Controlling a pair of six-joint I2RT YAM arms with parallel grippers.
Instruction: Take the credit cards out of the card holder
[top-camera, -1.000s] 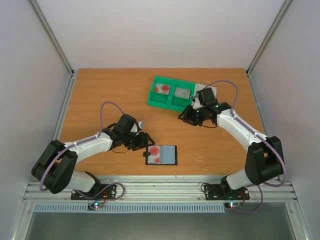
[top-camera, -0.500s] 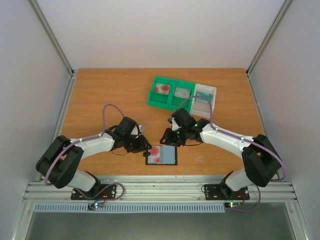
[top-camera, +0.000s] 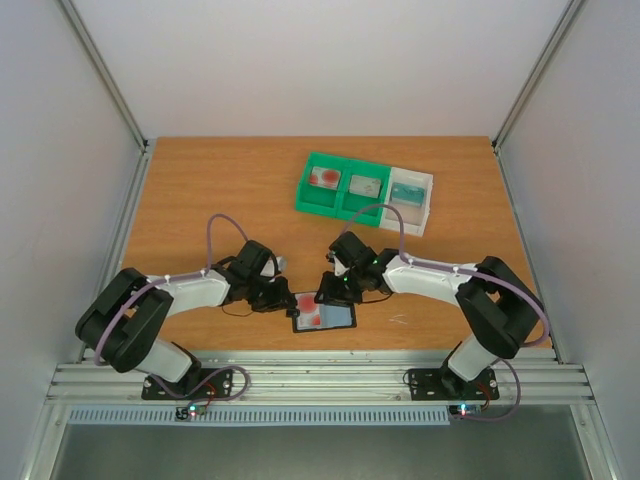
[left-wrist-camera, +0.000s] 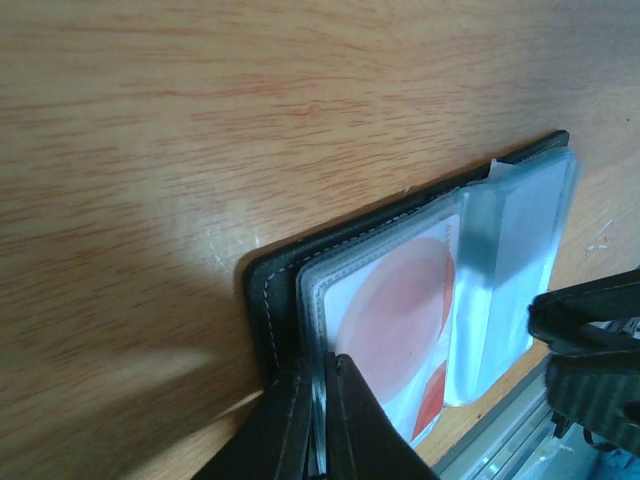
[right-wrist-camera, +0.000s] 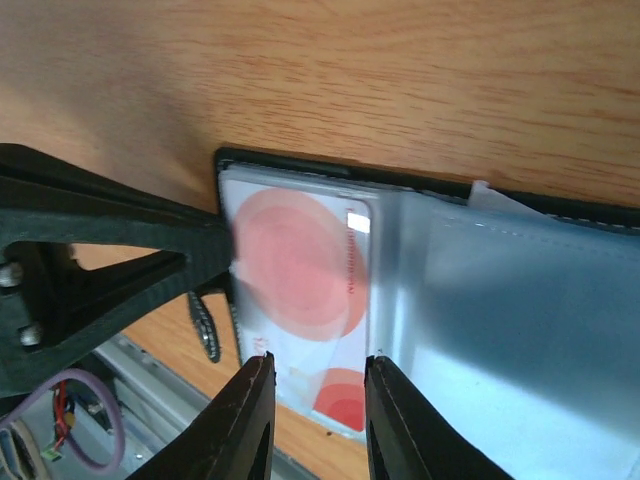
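The card holder (top-camera: 342, 318) lies open near the table's front edge, a black wallet with clear grey-blue pockets. A whitish credit card with red circles (top-camera: 309, 311) sits in its left pocket. My left gripper (top-camera: 290, 300) is shut on the holder's left edge; the left wrist view shows the jaws (left-wrist-camera: 322, 385) pinching the thin sleeve beside the black rim (left-wrist-camera: 268, 300). My right gripper (top-camera: 328, 296) hovers open over the left half. In the right wrist view its fingers (right-wrist-camera: 318, 360) frame the lower end of that card (right-wrist-camera: 300, 270). The right pocket (right-wrist-camera: 520, 320) looks empty.
A green compartment tray (top-camera: 303, 197) at the back holds a red-marked card (top-camera: 325, 177) and a grey card (top-camera: 365, 184). Beside it a white tray (top-camera: 422, 214) holds a teal card (top-camera: 406, 192). The metal rail (top-camera: 320, 375) runs just in front of the holder.
The left gripper came down and closed on the holder's left edge. The right arm swung from the trays down to the holder, which shifted slightly.
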